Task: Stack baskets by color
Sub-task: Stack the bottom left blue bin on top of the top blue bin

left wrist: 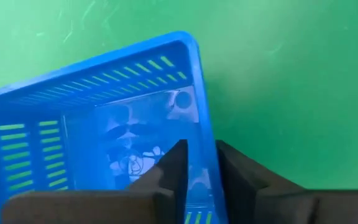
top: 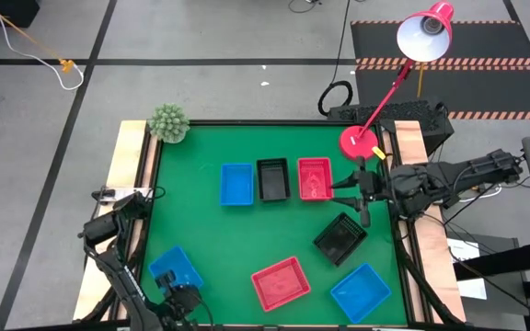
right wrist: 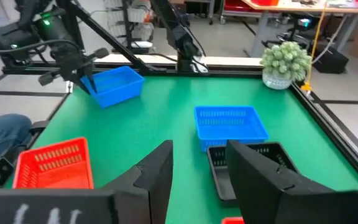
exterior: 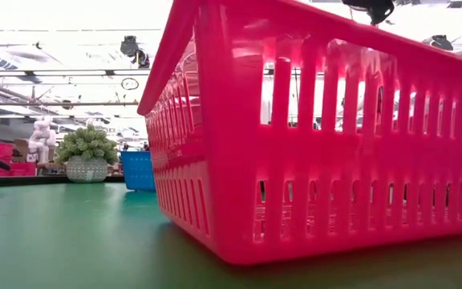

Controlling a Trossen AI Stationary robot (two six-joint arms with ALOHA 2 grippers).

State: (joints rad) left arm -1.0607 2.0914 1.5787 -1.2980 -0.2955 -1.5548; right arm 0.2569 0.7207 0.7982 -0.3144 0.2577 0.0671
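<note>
My left gripper (left wrist: 201,177) has its fingers straddling the wall of a blue basket (top: 177,269) down at seven o'clock on the green mat (top: 247,230) — still closing on that wall, not gripping it yet. At twelve sit a blue (top: 236,184), a black (top: 272,178) and a red basket (top: 315,177) in a row, possibly stacks already begun. Loose and unsorted: a black one (top: 339,237) at three, a red one (top: 281,282) at six, a blue one (top: 361,292) at five. My right gripper (top: 362,191) waits near the red basket at two, fingers apart and empty — most of the job remains.
</note>
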